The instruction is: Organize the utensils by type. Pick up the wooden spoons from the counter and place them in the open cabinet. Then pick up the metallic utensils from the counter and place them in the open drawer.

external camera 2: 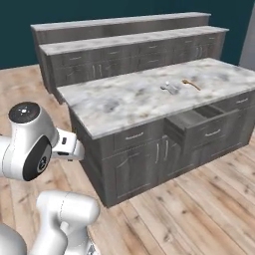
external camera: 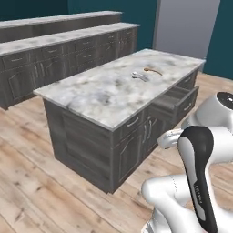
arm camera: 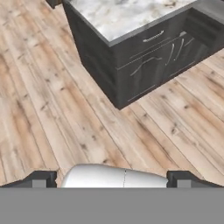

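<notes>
I have the marble tabletop (external camera: 104, 98) of the kitchen island ahead of me, well apart from the arm, which is folded low near the base. A wooden spoon (external camera: 153, 70) lies toward the far end of that slab, and just beside it, on the side nearer me, sit two small silver metal utensils (external camera: 139, 76); the three are close but I cannot tell whether they touch. From the right base view I see the same spoon (external camera 2: 191, 84) and the two metal utensils (external camera 2: 171, 88) side by side above the open drawer (external camera 2: 199, 122), which is pulled out from the island front with its slim bar handle facing outward. The hand (arm camera: 112, 180) is spread wide, its two dark fingertips (arm camera: 40, 179) far apart at the bottom of the hand view, pinching nothing. It looks down over the wooden floor (arm camera: 65, 113) toward the island's near corner, its cabinet doors (arm camera: 153, 70) shut.
</notes>
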